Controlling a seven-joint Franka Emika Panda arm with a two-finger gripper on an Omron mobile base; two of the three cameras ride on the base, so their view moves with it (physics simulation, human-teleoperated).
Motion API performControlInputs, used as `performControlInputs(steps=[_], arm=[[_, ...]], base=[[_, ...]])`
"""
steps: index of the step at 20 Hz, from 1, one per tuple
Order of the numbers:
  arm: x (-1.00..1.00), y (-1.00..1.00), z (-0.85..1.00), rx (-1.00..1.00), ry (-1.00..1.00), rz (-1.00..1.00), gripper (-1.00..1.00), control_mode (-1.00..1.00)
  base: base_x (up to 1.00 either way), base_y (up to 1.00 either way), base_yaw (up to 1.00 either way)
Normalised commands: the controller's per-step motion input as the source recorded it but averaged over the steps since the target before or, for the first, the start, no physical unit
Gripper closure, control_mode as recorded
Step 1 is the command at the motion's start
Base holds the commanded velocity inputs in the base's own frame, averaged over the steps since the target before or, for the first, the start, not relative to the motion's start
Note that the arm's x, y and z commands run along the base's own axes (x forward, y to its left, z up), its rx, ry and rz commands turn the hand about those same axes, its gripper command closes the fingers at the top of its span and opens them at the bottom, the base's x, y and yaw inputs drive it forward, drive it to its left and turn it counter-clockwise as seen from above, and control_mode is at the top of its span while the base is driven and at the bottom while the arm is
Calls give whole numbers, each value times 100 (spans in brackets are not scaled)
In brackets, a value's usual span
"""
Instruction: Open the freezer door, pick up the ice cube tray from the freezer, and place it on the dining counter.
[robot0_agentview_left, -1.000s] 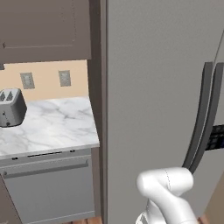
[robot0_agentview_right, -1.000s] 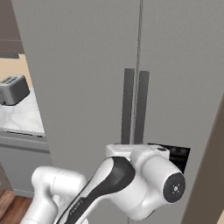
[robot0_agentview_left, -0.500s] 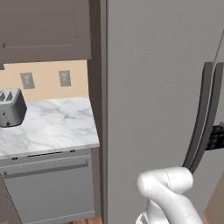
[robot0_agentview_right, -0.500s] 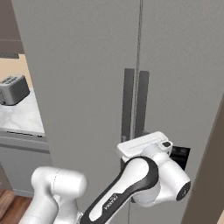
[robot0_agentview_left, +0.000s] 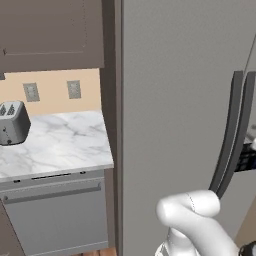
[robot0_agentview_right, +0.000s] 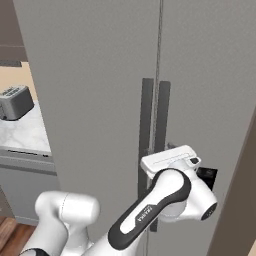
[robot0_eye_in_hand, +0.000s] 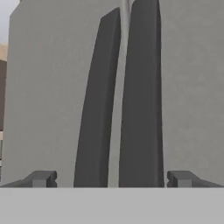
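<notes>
The freezer (robot0_agentview_right: 100, 60) stands shut, and the ice cube tray is hidden inside it. The freezer door (robot0_agentview_left: 170, 100) is the wide grey panel on the left; its dark curved handle (robot0_eye_in_hand: 97, 105) runs beside the handle of the other grey door (robot0_eye_in_hand: 141, 96). My gripper (robot0_eye_in_hand: 111, 179) is open and faces both handles from a short distance, touching neither. Its fingertips (robot0_eye_in_hand: 41, 178) stand wider apart than the pair of handles. The gripper (robot0_agentview_right: 207, 175) hangs at handle height in the right base view. It shows as a small pale shape at the frame's right edge (robot0_agentview_left: 247, 159) in the left base view.
Left of the freezer, a marble worktop (robot0_agentview_left: 60, 145) carries a grey toaster (robot0_agentview_left: 12, 122), above grey cabinet fronts (robot0_agentview_left: 55, 215) and under dark upper cabinets (robot0_agentview_left: 50, 35). A brown side panel (robot0_agentview_right: 240, 210) borders the doors on the right. My white arm (robot0_agentview_right: 150, 215) crosses low in front.
My hand has risen and turned towards the doors, bringing the gripper up to the handles. The doors have stayed shut and the base has not moved.
</notes>
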Motion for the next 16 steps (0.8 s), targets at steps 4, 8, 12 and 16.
performControlInputs(steps=[4,8,12,16], arm=[[3,-40,0,1,0,-1,-100,-100],[0,-8,0,0,0,-3,-100,-100],[0,0,0,0,0,0,-100,-100],[0,1,0,0,0,0,-100,-100]], base=[[0,0,0],[0,0,0],[0,0,0],[0,0,0]])
